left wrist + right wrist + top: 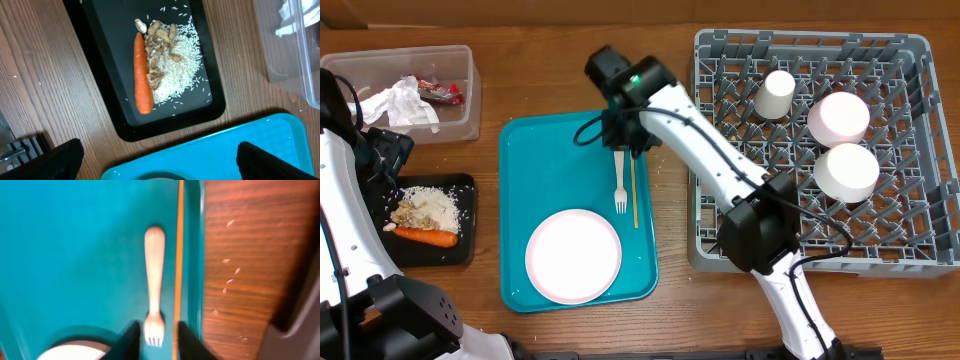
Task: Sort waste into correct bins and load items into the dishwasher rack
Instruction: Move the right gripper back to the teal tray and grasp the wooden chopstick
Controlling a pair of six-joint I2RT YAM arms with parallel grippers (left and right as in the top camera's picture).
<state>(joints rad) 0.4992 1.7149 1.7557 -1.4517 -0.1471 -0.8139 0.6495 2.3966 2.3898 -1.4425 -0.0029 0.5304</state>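
A white fork (619, 185) and a thin wooden stick (634, 190) lie side by side on the teal tray (545, 170), beside the round plate (573, 256). My right gripper (622, 146) hovers over them. In the right wrist view it (159, 341) stands partly open, with the fork's tines (154, 330) and the stick (178, 255) between its fingers, untouched. My left gripper (160, 165) is wide open and holds nothing, near the black tray (105, 60) that holds the carrot (142, 75) and rice (177, 65). The rack (800, 40) holds a cup (775, 94) and two bowls (838, 117).
The clear tub (450, 55) at the back left holds a crumpled napkin (405, 105) and a red wrapper (445, 92). Loose rice grains dot the wood (230, 280) between the teal tray and the rack.
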